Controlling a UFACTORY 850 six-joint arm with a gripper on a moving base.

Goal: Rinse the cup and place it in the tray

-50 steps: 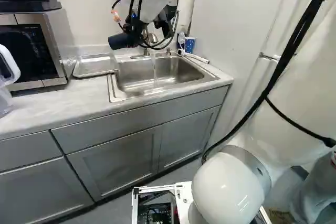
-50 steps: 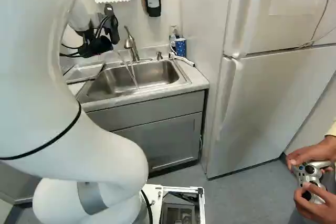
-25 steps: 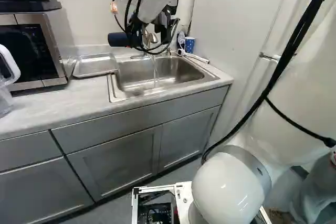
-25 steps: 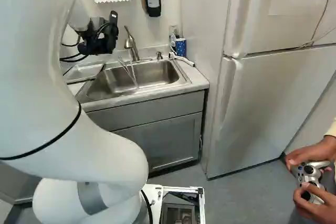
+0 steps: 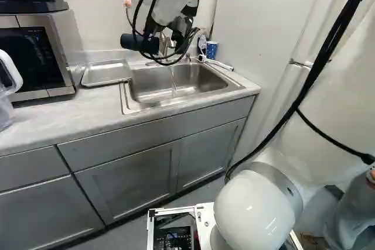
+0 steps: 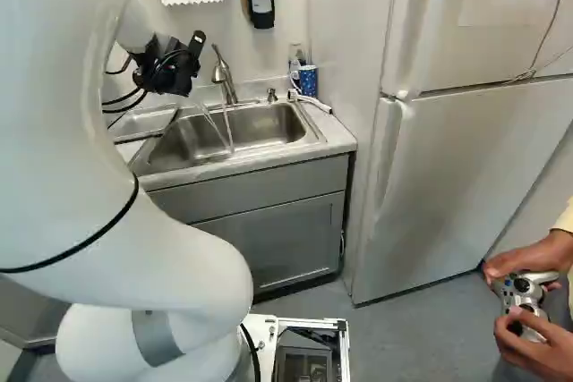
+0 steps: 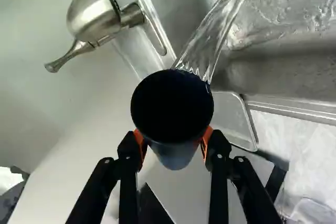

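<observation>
My black gripper point(image 6: 176, 66) hangs beside the faucet, above the back left part of the sink point(image 5: 235, 86). In the wrist view the gripper point(image 7: 173, 139) is shut on a dark blue cup point(image 7: 177, 155), an orange pad on either side. The cup's dark mouth faces the camera, and a sheet of water runs between its rim and the basin. Sideways in the left base view lies the same cup point(image 5: 138, 43). The metal faucet point(image 7: 93, 15) is running close by. On the counter left of the sink is the silver tray point(image 5: 105, 73).
A microwave point(image 5: 35, 57) and a clear pitcher point(image 5: 7, 89) stand left of the tray. Behind the sink's right corner are a blue patterned cup point(image 6: 308, 80) and a bottle. The refrigerator point(image 6: 457, 167) rises to the right. A person's hands hold a controller point(image 6: 526, 297) off to the right.
The wrist has turned with the cup in its grip, and the gripper's outline has swung downward in the right base view. The slanting water stream has shifted. The base has stayed put.
</observation>
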